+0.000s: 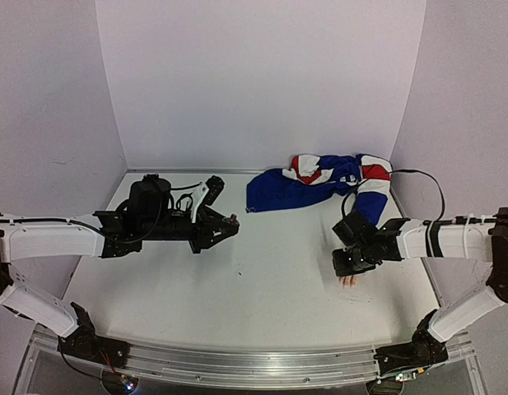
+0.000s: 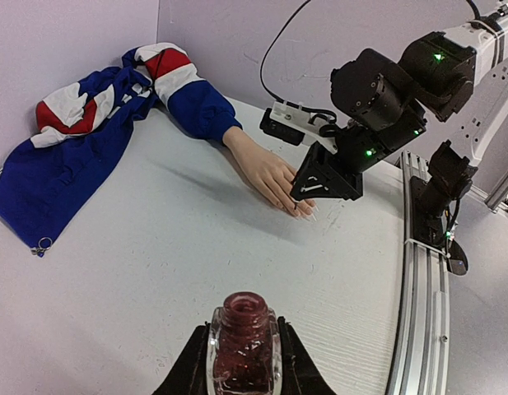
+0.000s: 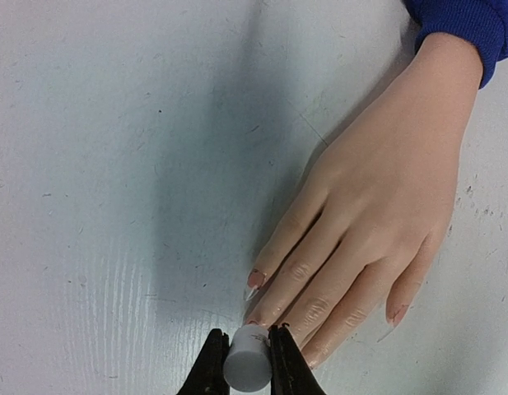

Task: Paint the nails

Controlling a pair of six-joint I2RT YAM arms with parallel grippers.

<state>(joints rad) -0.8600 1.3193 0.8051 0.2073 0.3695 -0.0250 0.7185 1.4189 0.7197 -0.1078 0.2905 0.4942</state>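
Right pincer (image 3: 247, 368) is found clenched on a white cap (image 3: 246, 360), held just above the fingertips of the hand (image 3: 369, 206). The cap is seen at the tip of one of the inner fingers (contact cannot be confirmed, and whatever lies below the cap is hidden). The hand is laid palm down on the desk (image 1: 237, 288), toward its right side, with the fingers pointed at the near edge and the wrist covered by a blue sleeve (image 3: 463, 33). The nails (image 3: 255, 280) are located at the finger ends, close by this pincer. A reddish tint is noted on the nail next to the cap and on that of the short outer finger. The nail just above the cap is reddish too; the others are not fully in view. Left pincer (image 2: 245, 366) is found grasping a bottle (image 2: 244, 341) of dark red polish, held upright with its neck uncapped, over the left side of the desk and well apart from the hand. The sleeve is joined to a blue, red and white garment (image 1: 319, 174) heaped at the far edge.
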